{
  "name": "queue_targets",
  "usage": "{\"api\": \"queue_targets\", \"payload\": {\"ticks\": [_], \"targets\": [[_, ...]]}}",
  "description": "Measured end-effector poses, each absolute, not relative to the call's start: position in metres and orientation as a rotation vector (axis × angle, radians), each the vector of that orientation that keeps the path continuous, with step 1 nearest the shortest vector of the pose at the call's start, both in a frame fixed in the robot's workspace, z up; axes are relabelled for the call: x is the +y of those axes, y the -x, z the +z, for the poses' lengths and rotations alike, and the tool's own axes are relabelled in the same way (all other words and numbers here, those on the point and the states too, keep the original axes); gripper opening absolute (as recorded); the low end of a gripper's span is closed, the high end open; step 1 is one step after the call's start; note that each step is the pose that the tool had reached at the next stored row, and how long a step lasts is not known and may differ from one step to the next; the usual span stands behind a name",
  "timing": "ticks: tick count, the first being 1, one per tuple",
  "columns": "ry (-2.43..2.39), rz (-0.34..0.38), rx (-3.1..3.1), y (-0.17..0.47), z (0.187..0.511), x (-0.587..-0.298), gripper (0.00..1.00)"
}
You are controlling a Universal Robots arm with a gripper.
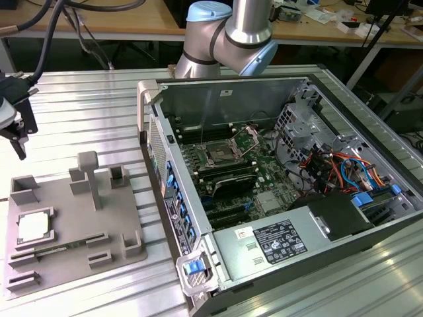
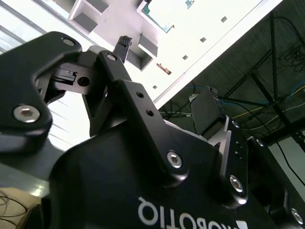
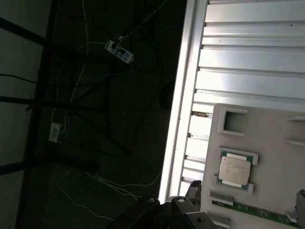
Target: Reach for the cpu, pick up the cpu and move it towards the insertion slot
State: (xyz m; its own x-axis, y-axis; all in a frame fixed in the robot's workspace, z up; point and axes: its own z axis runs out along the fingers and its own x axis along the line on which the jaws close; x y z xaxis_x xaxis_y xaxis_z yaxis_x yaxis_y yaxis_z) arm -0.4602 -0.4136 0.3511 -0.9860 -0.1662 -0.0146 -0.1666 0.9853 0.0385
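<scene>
The ribbed metal table (image 1: 86,112) carries a grey tray (image 1: 73,218) and an open computer case (image 1: 218,99). The gripper (image 1: 20,135) hangs with fingers spread, holding nothing. Below it, the cpu (image 1: 33,228) lies in the tray (untouched). The insertion slot (image 1: 218,157) sits well beyond, inside the case.

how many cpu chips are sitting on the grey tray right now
1. The small square silver-topped cpu lies in a pocket of the grey plastic tray, toward the exterior view's left edge. None appears hidden behind the tray's raised blocks, though I cannot be sure.
</scene>
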Motion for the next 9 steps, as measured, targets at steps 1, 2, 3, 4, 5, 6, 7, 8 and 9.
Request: {"api": "queue_targets", "payload": {"ticks": [1,2,3,4,5,6,7,8,9], "targets": [[0.261,0.062,3.119,0.4602,0.3505,-0.4136,0.78],[0.261,0.062,3.119,0.4602,0.3502,-0.4136,0.78],[0.261,0.062,3.119,0.4602,0.3498,-0.4136,0.78],[0.261,0.062,3.119,0.4602,0.3491,-0.4136,0.78],[0.261,0.062,3.119,0.4602,0.3488,-0.4136,0.78],[0.261,0.062,3.119,0.4602,0.3485,-0.4136,0.78],[0.261,0.062,3.119,0.4602,0.3481,-0.4136,0.78],[0.261,0.062,3.119,0.4602,0.3477,-0.4136,0.78],[0.261,0.062,3.119,0.4602,0.3474,-0.4136,0.78]]}}
